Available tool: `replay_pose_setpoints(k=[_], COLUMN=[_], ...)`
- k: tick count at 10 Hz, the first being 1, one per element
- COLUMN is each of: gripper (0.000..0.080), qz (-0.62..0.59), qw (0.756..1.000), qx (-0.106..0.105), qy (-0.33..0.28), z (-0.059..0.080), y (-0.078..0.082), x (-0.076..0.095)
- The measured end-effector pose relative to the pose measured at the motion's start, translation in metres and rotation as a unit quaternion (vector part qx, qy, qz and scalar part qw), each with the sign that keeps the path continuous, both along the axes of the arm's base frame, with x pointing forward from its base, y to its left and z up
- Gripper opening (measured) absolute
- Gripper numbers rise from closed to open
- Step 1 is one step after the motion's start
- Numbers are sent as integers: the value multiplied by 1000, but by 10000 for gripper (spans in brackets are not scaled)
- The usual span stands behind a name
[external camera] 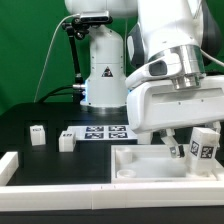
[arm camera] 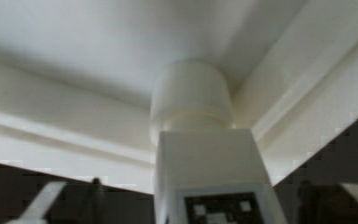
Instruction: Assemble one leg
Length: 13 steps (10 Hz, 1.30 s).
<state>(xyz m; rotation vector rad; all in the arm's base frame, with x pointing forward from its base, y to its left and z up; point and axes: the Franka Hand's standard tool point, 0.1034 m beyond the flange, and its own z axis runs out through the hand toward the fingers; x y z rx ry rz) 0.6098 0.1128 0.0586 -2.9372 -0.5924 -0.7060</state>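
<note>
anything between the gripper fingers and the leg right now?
Nothing. In the wrist view the gripper is open. The leg stands between its fingertips with a bare gap on each side, and the white panel lies behind.

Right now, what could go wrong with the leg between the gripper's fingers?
1. The gripper looks open, its fingers clear of the leg. If the leg is not firmly seated in the corner of the panel, it may tip.
2. If the arm draws away crookedly, a finger could knock the leg askew.
</note>
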Motion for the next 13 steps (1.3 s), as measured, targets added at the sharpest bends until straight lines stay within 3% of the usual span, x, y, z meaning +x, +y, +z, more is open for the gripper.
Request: replay_pose_setpoints(k=[5,8,10,13], gripper=[649,649,649,649], qz=[0,2,5,18], qw=[1000,1000,1000,992], qx=[0,-2,-3,-14], qy=[-1,-6,4,125], z=[2,24,26,21], y=[1,2,3,11], x=[1,7,10,8])
